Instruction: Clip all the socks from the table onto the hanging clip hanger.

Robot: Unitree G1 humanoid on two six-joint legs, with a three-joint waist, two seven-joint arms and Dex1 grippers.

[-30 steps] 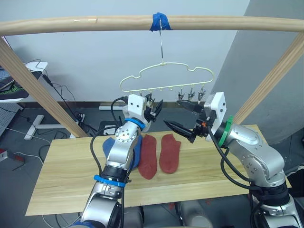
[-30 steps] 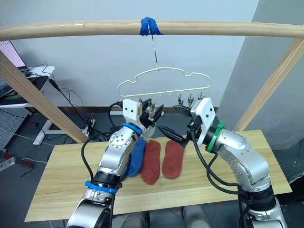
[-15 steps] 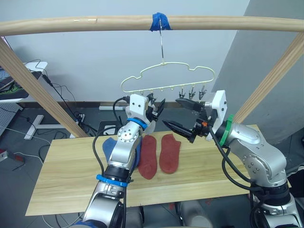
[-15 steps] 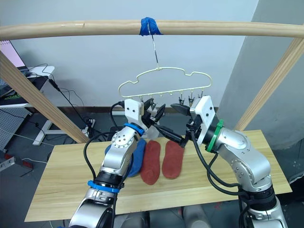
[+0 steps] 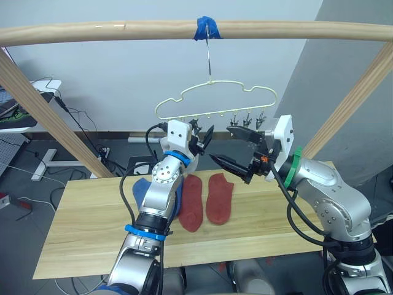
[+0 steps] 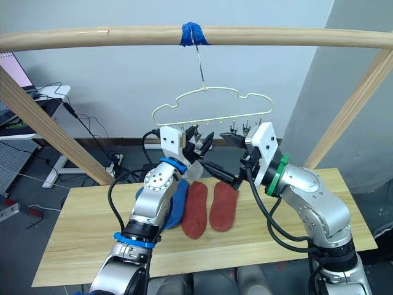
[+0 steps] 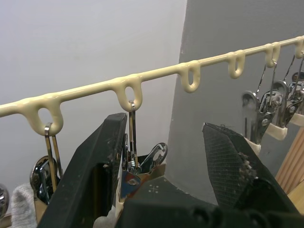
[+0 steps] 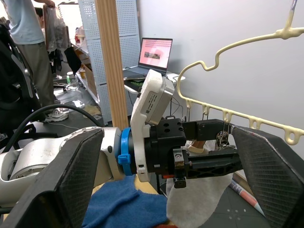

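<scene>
Rust-red socks [image 5: 210, 200] and a blue one [image 5: 144, 192] lie mid-table [image 5: 80, 239] below the clip hanger [image 5: 215, 101], the right gripper [image 5: 236, 147] wide open; the left wrist view shows the left gripper [image 7: 164, 156] open around a clip [image 7: 133, 161], a grey sock [image 8: 199, 197] under it, so clipping has barely started.

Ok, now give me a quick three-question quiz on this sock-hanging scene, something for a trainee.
1. True or false: the two rust-red socks lie side by side on the table.
2. What does the clip hanger hang from? A: a wooden pole, at a wrap of blue tape. B: a hook on the wall. C: a person's hand.
3. Fill in the missing word: the fingers of the right gripper, raised just below the hanger's clips, are ___.

Key: 1 true; 2 A; 3 open.
</scene>
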